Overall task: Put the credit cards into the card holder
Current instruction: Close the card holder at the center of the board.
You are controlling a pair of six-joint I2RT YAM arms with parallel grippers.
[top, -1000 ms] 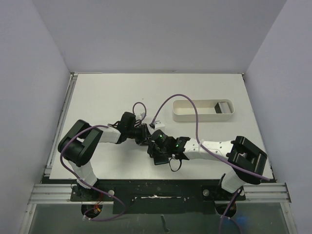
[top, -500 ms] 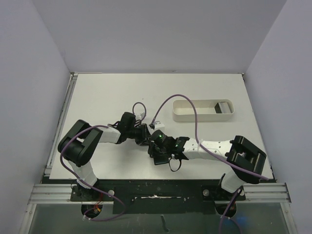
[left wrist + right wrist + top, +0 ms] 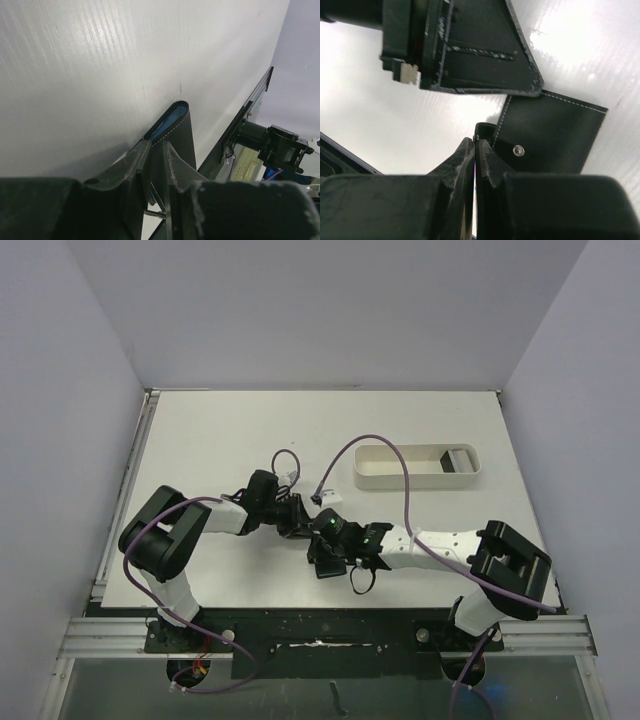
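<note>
White table (image 3: 220, 440). The card holder (image 3: 176, 127) lies near its centre: thin, soft, likely floppy. Your left gripper (image 3: 156, 150) pinches its folded edge, jaws narrow. Right gripper (image 3: 475, 145) is fully closed at the snap flap's corner; take hold there.

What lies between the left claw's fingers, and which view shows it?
The card holder's black, blue-lined edge, pinched in the left claw; the left wrist view shows it.
</note>
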